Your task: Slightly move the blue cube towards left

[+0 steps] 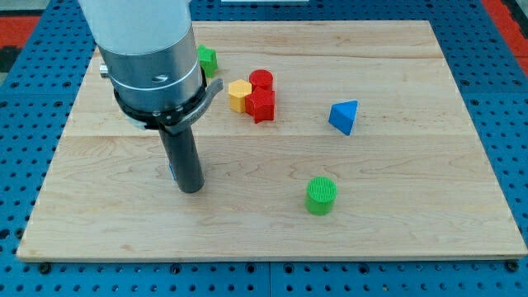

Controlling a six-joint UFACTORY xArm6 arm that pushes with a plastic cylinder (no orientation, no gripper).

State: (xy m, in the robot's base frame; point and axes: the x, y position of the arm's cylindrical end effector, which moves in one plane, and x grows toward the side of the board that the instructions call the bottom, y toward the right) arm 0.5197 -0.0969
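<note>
The blue cube (171,171) is showing only as a thin blue sliver at the left edge of the rod (183,157), nearly all of it hiding behind the rod, so its shape is not really readable here; it is sitting on the board (412,190) in the lower left part of the view. My tip (191,190) is resting on the wood right against that sliver, on its right and slightly toward the view's bottom. There is no pincer on this arm, only the dark rod hanging from a large grey cylinder (144,49), so nothing is gripping anything. A green block (207,58) is peeking out from behind the cylinder near the view's top, its shape unclear. Right of it, a yellow block (238,95), a red cylinder (261,80) and a red block (263,106) are clustering together, touching one another. A blue pyramid-like block (345,116) is lying well apart to the right, and a green cylinder (321,195) is standing alone toward the view's bottom. The board is lying on a blue perforated surface (25,124). No writing, brand or label is readable anywhere.
</note>
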